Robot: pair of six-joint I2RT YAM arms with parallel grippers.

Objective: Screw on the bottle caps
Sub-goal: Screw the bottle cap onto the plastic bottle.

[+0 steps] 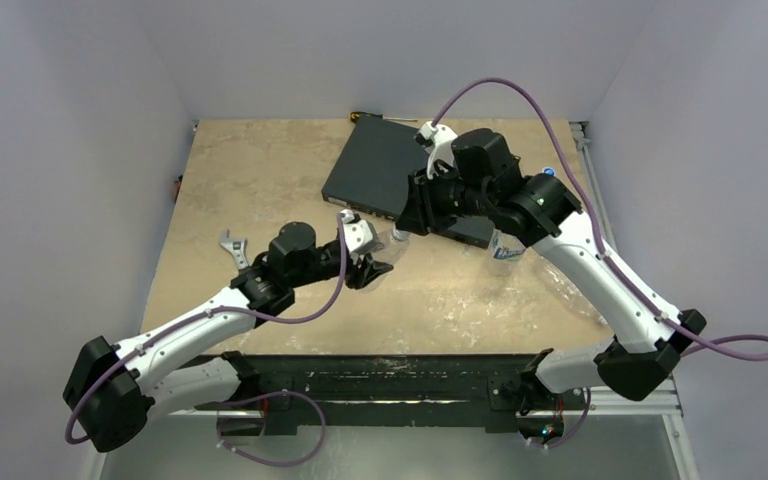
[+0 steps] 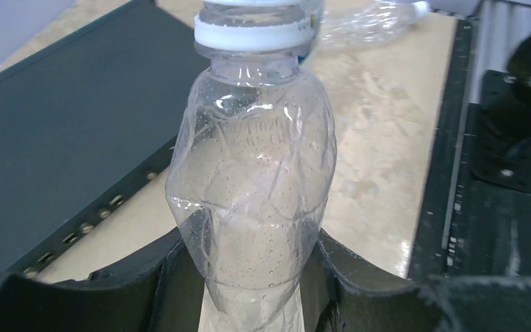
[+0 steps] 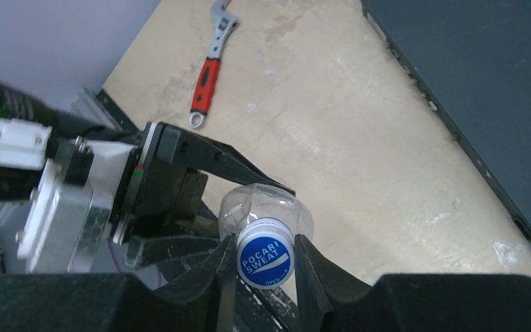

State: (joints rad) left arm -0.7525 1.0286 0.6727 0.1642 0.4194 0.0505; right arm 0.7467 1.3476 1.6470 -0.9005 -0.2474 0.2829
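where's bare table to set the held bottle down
Barest: the far-left table, between wrench and black box. Also the near middle strip, this side of the held bottle. Crowded at right: spare bottles near the box's corner.

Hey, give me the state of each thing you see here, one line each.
bottle, dented, held around its body
cap, on the bottle's neck, tightness unclear
left gripper, shut on the bottle
right gripper, shut on the cap
wrench, lying flat, untouched
black box, lying flat
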